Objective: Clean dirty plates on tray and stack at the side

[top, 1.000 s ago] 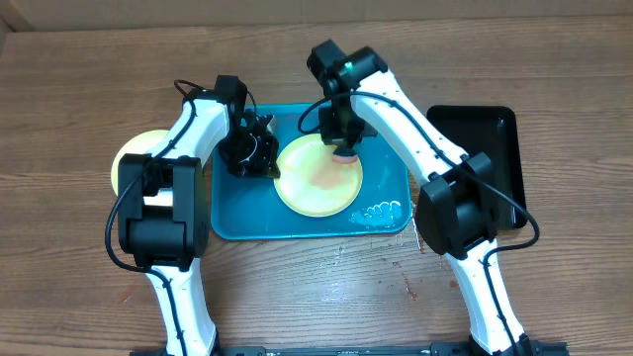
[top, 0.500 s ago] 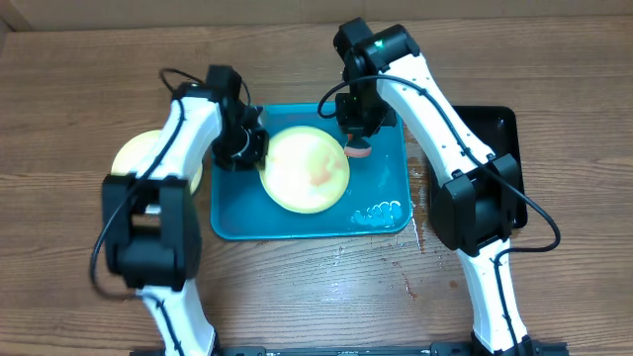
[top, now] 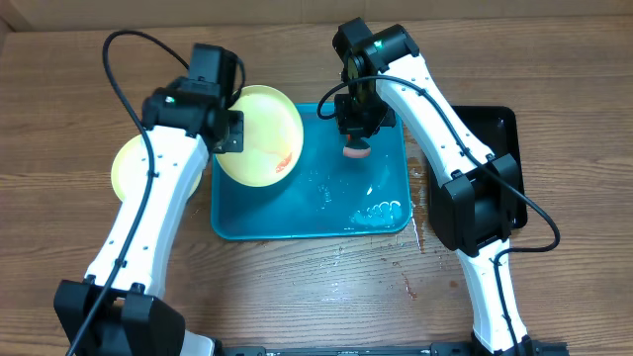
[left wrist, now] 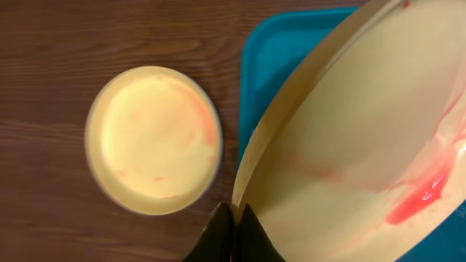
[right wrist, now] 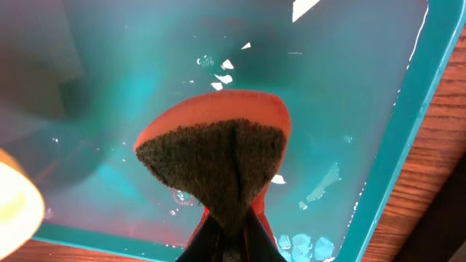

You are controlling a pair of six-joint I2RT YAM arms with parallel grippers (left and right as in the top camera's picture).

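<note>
My left pincer (left wrist: 231, 222) is pressed together on the rim of a yellow-green plate (top: 259, 135), pinching it by a thin bite at the edge. The plate hangs steeply tilted over the left rim of the tray (top: 297, 213). My right pincer (right wrist: 227, 236) is clamped on the sponge (right wrist: 218, 156), scouring side toward the wrist camera, and holds it well above the wet tray floor, apart from the plate.

The plate is not clean. A streak of red sauce (left wrist: 415, 204) has pooled at its low side, with fainter smears across the middle. That is my first worry. Tilted like this, the sauce can run over the lip, and part of the plate overhangs the table (top: 316, 297) rather than the tray, so drips may land on wood.

The grip is the second worry. It is an edge pinch on wet, slick plastic, so a quick swing or a push from the sponge could twist the plate out of the pincer.

A second plate (top: 127, 163) lies flat on the table just left of the tray, with pink traces on it. Setting the held one there now would stack dirty on nearly clean. I cannot tell from here whether another plate lies beneath it. My left arm crosses that plate in the overhead view, so lowering blind risks knocking it.

Suds (top: 381, 211) sit in the tray's near right corner. The black tray (top: 490, 133) is well clear on the right.
</note>
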